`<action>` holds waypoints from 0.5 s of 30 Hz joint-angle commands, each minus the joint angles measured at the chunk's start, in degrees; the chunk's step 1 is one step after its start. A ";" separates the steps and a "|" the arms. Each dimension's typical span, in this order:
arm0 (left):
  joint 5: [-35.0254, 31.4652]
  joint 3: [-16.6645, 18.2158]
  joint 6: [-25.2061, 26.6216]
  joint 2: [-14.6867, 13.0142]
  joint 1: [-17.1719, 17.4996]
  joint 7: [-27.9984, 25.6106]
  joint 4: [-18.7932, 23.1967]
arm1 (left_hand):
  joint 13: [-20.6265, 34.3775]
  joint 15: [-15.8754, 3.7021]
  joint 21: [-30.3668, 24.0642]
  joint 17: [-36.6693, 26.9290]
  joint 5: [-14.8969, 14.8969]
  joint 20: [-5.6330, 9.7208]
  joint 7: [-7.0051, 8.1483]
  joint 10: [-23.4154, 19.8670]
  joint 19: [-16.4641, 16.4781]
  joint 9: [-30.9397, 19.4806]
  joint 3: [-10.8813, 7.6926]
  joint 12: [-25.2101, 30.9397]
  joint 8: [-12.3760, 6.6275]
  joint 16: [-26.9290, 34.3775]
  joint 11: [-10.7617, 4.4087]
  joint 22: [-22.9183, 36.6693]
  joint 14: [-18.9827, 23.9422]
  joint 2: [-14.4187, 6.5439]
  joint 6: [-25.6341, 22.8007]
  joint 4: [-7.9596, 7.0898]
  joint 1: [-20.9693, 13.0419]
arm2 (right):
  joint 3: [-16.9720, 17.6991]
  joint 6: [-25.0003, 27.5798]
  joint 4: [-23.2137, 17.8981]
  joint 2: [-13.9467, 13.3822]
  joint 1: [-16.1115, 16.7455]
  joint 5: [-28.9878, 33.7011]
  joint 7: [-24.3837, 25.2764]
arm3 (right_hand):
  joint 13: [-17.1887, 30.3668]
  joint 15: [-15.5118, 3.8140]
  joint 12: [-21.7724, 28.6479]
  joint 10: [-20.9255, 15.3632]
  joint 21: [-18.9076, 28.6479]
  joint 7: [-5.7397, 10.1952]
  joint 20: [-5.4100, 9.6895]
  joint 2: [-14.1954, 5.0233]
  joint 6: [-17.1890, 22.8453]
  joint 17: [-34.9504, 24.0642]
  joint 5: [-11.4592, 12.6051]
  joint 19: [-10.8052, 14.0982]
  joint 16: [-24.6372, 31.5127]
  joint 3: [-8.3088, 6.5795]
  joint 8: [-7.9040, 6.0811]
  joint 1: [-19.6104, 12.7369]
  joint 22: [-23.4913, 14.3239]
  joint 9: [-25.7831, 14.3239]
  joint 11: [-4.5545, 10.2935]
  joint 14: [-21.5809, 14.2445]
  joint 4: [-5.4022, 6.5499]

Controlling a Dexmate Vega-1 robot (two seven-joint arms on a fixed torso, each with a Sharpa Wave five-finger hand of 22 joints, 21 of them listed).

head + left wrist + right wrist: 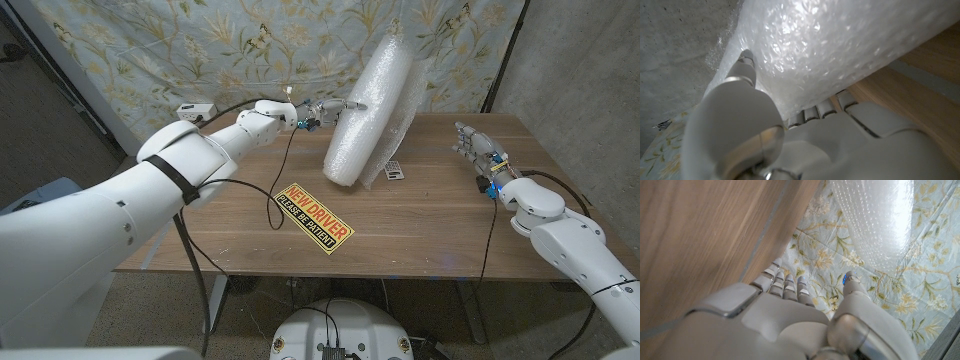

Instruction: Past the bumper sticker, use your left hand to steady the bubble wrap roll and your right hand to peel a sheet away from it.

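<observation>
The bubble wrap roll (372,105) stands tilted on the worktop (430,215), leaning away toward the flowery curtain (150,50). The left hand (325,111) reaches out and touches the side of the roll partway up. From the left wrist camera, its fingers (746,65) press against the bumpy plastic of the roll, with the thumb up one side and the other fingers tucked under it. The right hand (478,148) is well apart from the roll, held up above the worktop with its fingers spread and nothing in them. A loose clear sheet (880,220) hangs off the roll, short of the right hand's fingertips (785,282). The yellow bumper sticker (313,217) lies flat on the worktop, nearer to the robot than both hands. A small white thing (394,172) lies just beside the bottom of the roll.
</observation>
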State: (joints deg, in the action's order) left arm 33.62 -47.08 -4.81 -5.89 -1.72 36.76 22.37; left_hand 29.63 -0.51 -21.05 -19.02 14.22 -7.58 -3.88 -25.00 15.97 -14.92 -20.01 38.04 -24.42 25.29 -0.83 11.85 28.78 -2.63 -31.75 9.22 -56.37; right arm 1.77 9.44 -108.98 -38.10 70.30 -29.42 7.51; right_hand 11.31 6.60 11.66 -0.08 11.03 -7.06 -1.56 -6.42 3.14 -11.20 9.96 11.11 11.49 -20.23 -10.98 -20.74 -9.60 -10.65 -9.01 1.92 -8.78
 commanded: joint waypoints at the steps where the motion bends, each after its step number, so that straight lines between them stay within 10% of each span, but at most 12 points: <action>1: 0.88 0.93 4.26 2.95 -0.96 -6.69 -2.34 | 1.03 -0.07 -0.27 -0.15 0.27 -0.01 -0.20 -0.67 0.14 -3.41 -0.41 0.24 -1.57 0.61 -0.04 0.32 0.40 -2.46 -1.25 -0.23 -2.01 | 0.81 3.15 -2.19 -0.55 -0.11 1.58 -0.61 | 0.14 0.85 -0.03 -0.15 -0.07 -2.09 -0.76 0.82 -0.36 -0.08 0.07 0.21 0.07 0.07 0.24 -0.35 -0.17 -0.16 -0.88 0.10 -0.32; 15: 0.99 2.26 8.26 2.51 0.63 -9.45 2.20 | 1.43 -0.03 -0.37 -0.28 0.52 -0.05 -0.15 -0.99 0.11 -3.75 -0.39 0.24 -1.88 0.83 -0.04 0.36 0.63 -2.54 -1.82 -0.29 -1.97 | 1.26 5.68 -3.10 -0.85 -1.05 2.57 -1.99 | 0.19 1.71 0.02 -0.21 -0.06 -2.73 -1.59 1.33 -0.83 -0.05 0.07 0.22 0.09 -0.01 0.21 -1.15 -0.16 -0.14 -1.47 -0.13 -0.68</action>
State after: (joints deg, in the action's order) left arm 34.42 -45.81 0.52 -4.12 -1.65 30.60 23.18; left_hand 30.05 -0.72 -21.05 -19.01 14.25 -7.58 -3.89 -25.31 15.97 -14.92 -20.06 37.89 -24.42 25.74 -0.53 12.15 28.97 -2.53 -31.76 9.16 -56.47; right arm 2.70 13.36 -111.44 -38.75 70.06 -27.64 6.39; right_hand 11.32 7.71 11.66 -0.26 11.03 -7.06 -2.89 -5.66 2.53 -11.20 9.96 11.00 11.49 -20.16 -10.98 -21.50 -9.61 -10.66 -10.02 1.81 -9.33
